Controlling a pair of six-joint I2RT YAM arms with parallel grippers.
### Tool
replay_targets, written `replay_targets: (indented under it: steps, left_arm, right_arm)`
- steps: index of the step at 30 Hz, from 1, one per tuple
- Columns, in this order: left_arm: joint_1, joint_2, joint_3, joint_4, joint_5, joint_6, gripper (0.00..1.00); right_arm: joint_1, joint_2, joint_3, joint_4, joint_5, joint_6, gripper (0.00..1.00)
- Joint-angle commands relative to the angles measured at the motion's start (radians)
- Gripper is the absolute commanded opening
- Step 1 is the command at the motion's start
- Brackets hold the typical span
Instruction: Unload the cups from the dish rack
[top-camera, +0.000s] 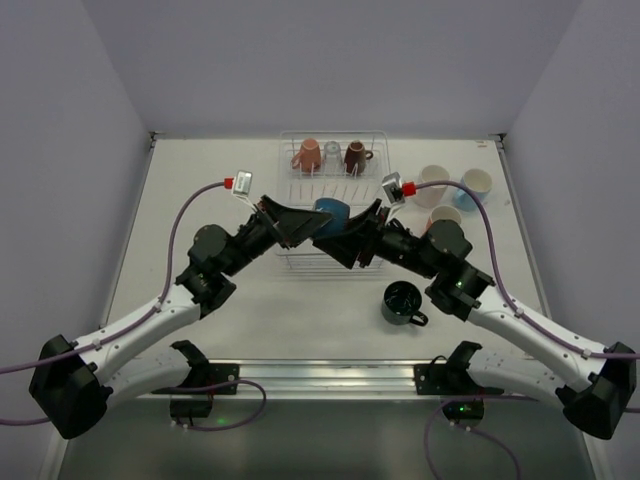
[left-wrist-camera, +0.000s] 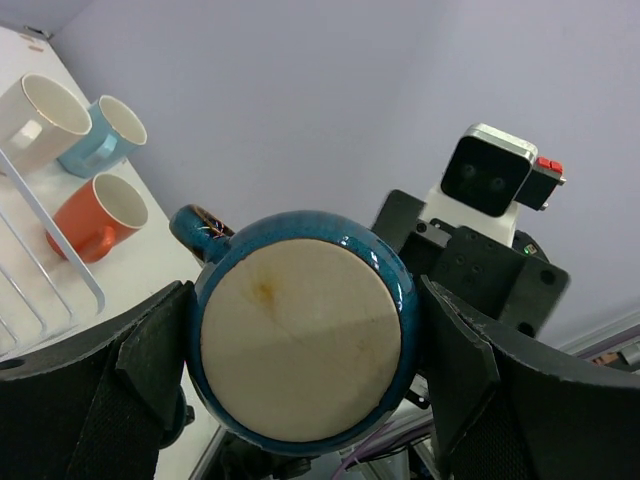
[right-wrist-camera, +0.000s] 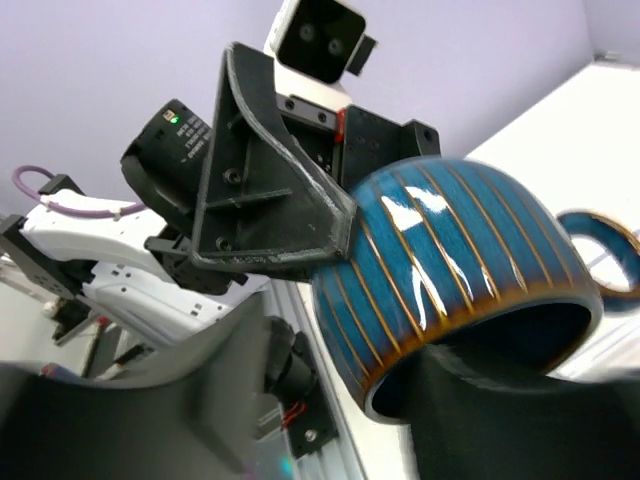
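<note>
**A:** Low in the top view, just above the arm bases, what sits on the table (top-camera: 200, 180)?

**B:** A dark green cup (top-camera: 403, 302), mouth up, right of centre and apart from both arms. I'd judge it already unloaded.

**A:** And mid-frame, where the two arms meet?

**B:** The left gripper (left-wrist-camera: 305, 350) is clamped on the navy cup (right-wrist-camera: 450, 270), one pad on each side of its body. In the left wrist view the cup's unglazed base faces the camera between the fingers, with the handle at upper left. The cup hangs on its side over the front part of the dish rack (top-camera: 335, 133), not resting on it.

**A:** Why hold it sideways?

**B:** My reading is a handover. The mouth is turned toward the right gripper (top-camera: 348, 235), which offers it the rim. In the right wrist view one finger lies across the mouth at lower right, seemingly inside the rim. The other sits at lower left, outside the wall. So the rim is between those jaws, but I cannot tell whether they have pinched it.

**A:** Farther back?

**B:** At the top of the rack a salmon pink cup (top-camera: 307, 155), a clear glass (top-camera: 331, 152) and a dark brown cup (top-camera: 355, 155) stand in a row, waiting. Right of the rack, a cream cup (left-wrist-camera: 35, 120), a light blue cup (left-wrist-camera: 105, 135) and an orange cup (left-wrist-camera: 100, 215) are grouped on the table.
</note>
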Motion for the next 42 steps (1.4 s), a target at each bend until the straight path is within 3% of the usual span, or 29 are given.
replay_targets:
  steps: [1,2,3,5,7,8,13,16,22,26,33,42]
  left_arm:
    - [0.006,-0.012,-0.003,0.129,0.006,-0.066,0.39]
    - [0.006,-0.013,-0.004,0.126,0.005,-0.068,0.44]
    - [0.006,-0.018,-0.007,0.123,0.0,-0.068,0.5]
    - [0.005,-0.024,-0.009,0.104,-0.006,-0.057,0.74]
    - [0.006,-0.044,0.006,0.028,-0.029,-0.001,0.97]
    - [0.006,-0.062,0.016,-0.015,-0.046,0.023,1.0]
    - [0.005,-0.116,0.123,-0.367,-0.187,0.255,1.0]
    - [0.006,-0.148,0.184,-0.57,-0.264,0.409,1.0]
    - [0.006,-0.21,0.252,-0.93,-0.374,0.639,1.0]
    - [0.006,-0.225,0.267,-1.049,-0.408,0.733,1.0]
    - [0.006,-0.26,0.197,-1.095,-0.514,0.825,1.0]
    - [0.006,-0.302,0.106,-1.026,-0.447,0.848,1.0]
  right_arm:
    - [0.0,0.014,0.031,0.123,-0.031,-0.003,0.47]
    - [0.0,0.014,0.023,0.152,-0.028,0.005,0.38]
    - [0.0,0.013,0.011,0.16,-0.009,0.014,0.19]
    - [0.0,0.004,-0.001,0.163,0.016,0.029,0.03]
    - [0.0,-0.021,-0.023,0.152,0.05,0.034,0.0]
    - [-0.001,-0.031,-0.027,0.116,0.065,0.032,0.0]
    - [-0.01,-0.116,-0.024,-0.12,0.163,-0.011,0.0]
    - [-0.039,-0.168,-0.01,-0.403,0.263,-0.031,0.0]
    - [-0.263,-0.242,0.009,-0.737,0.327,-0.05,0.0]
    - [-0.39,-0.205,0.01,-0.901,0.507,-0.067,0.0]
    - [-0.573,-0.138,-0.082,-0.865,0.547,-0.048,0.0]
    - [-0.757,0.001,-0.167,-0.736,0.401,0.006,0.0]
